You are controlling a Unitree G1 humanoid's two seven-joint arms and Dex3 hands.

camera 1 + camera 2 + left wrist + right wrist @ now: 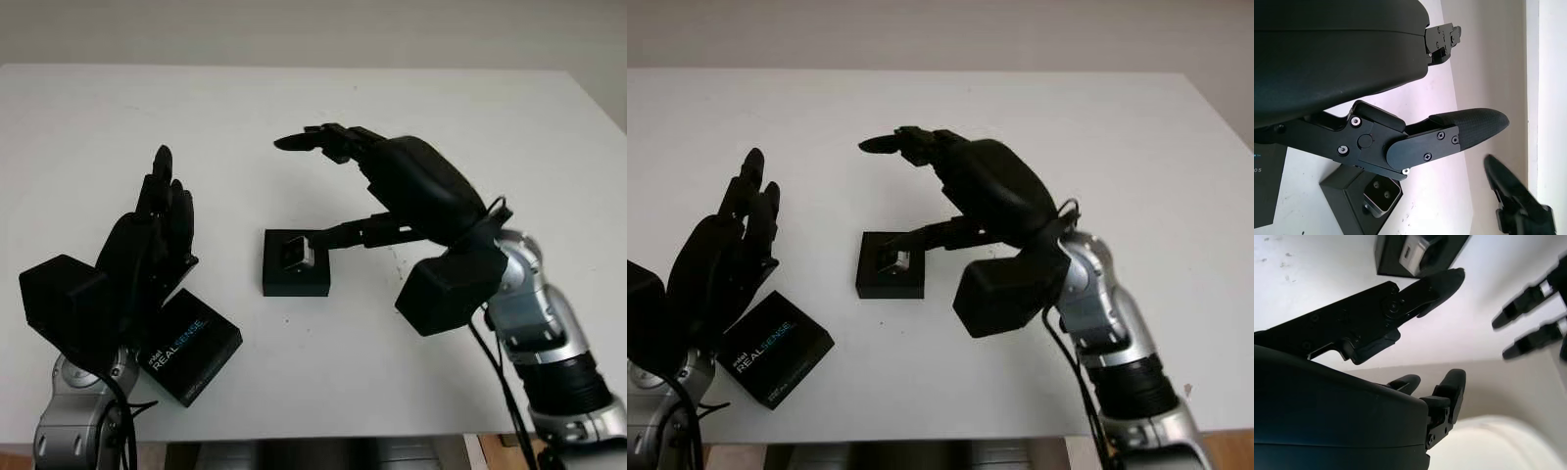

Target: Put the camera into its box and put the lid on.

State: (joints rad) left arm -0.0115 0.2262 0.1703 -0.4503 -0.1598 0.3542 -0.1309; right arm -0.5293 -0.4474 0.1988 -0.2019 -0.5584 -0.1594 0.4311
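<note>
Your left robot hand and right robot hand both have glossy black shells with matte, textured fingertips. Small silver screws fasten the finger links. Silver forearms carry black cables; the boxy black wrist blocks are probably camera housings.

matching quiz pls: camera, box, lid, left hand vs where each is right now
Things:
1. camera
2. box
3. lid
4. left hand

Places:
A. open, raised above the lid
B. mid-table, under the right hand
C. inside the box
D. flat on the table, near the front edge

Pairs: 1-C, 2-B, 3-D, 4-A
</note>
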